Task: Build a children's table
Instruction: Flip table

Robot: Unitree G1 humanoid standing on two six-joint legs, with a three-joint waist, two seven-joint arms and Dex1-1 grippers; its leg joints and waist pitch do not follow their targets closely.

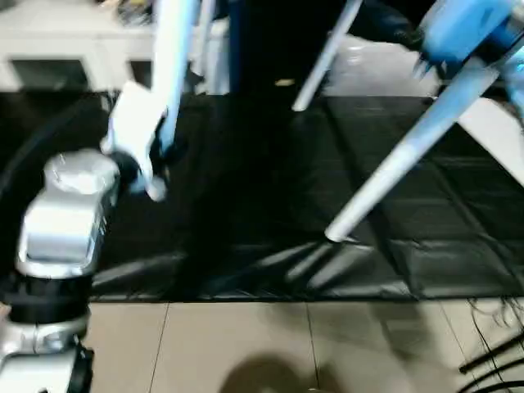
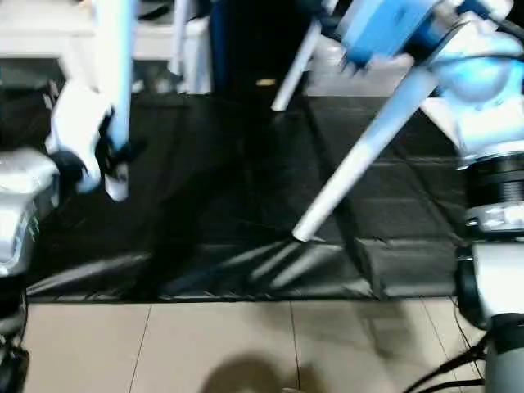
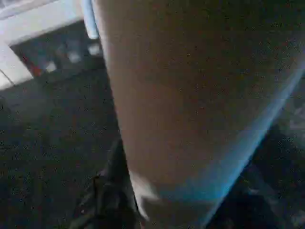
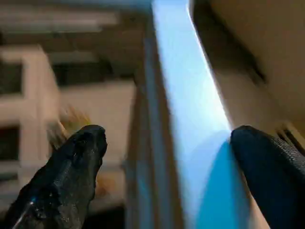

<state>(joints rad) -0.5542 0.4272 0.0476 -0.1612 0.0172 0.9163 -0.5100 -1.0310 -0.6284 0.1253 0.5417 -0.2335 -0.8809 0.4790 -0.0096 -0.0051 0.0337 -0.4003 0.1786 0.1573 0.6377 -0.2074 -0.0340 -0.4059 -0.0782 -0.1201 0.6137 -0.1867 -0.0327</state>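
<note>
At nine o'clock in the head views the left end effector (image 1: 151, 160) sits against a white leg (image 1: 173, 57) that rises almost straight up and out of the top of the view; the left wrist view has that leg (image 3: 190, 105) pressed right up to the lens with a dark finger beside it, so I judge the end effector clenched on it, though the blur leaves some doubt. Below lies a black floor mat (image 1: 246, 229), with pale floor tiles (image 1: 246, 344) at six o'clock. Toward twelve o'clock a second leg (image 1: 327, 53) slants in front of a dark gap, with a white cabinet (image 1: 57, 49) at eleven o'clock. At two to three o'clock a third leg (image 1: 409, 155) runs diagonally down, its free tip hanging just above the mat; its upper end meets the blurred right end effector (image 2: 385, 37). In the right wrist view the two black fingers (image 4: 71, 171) stand apart with a white leg (image 4: 190, 95) of the table between them, one finger touching it and the other clear, so the grip looks released. The risk I see: the table appears raised and tilted with only one firm hold, so it could swing, slip from the left grasp, or jab a leg tip into the mat and loosen it from its socket.
</note>
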